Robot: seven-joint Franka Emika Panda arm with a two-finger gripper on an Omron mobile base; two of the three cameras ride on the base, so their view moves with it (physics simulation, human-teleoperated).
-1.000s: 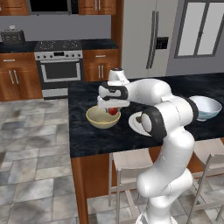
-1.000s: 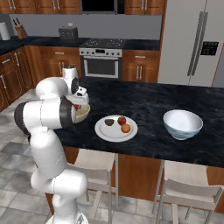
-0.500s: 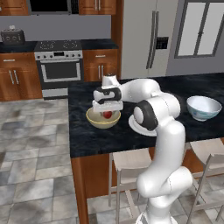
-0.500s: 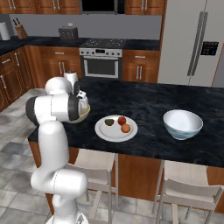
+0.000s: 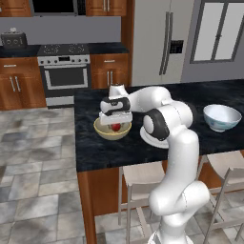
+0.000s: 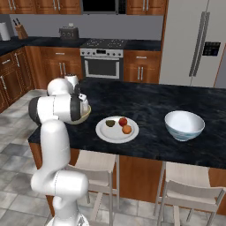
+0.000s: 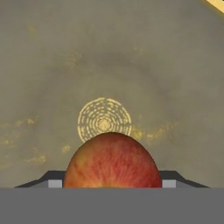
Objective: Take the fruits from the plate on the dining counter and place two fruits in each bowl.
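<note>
While the arm reaches across the dining counter (image 5: 95, 147), these lines hold:
Step in hand: first fruit being delivered; the gripper (image 5: 116, 125) hangs low inside the tan-yellow bowl (image 5: 101, 129) near the counter's left end.
Tool: jaws narrowed around a red fruit (image 7: 112, 160), which fills the bottom of the hand view with the bowl's floor close behind it; fingertips peek out dark on either side.
Plate: the white plate (image 6: 102, 133) sits near the counter's front edge, just right of the tan bowl, carrying three fruits: dark green (image 6: 110, 123), red (image 6: 123, 121), orange (image 6: 127, 129).
Other bowl: the white bowl (image 6: 183, 125) stands well apart toward the right end, empty as far as the right base view shows.
Next move, as I judge it: open the jaws to let the fruit settle, lift clear of the rim, then swing to the plate.
Change: compared with a second ago, the hand has dropped from above the bowl's rim down into it; the plate's three fruits have not shifted.
</note>
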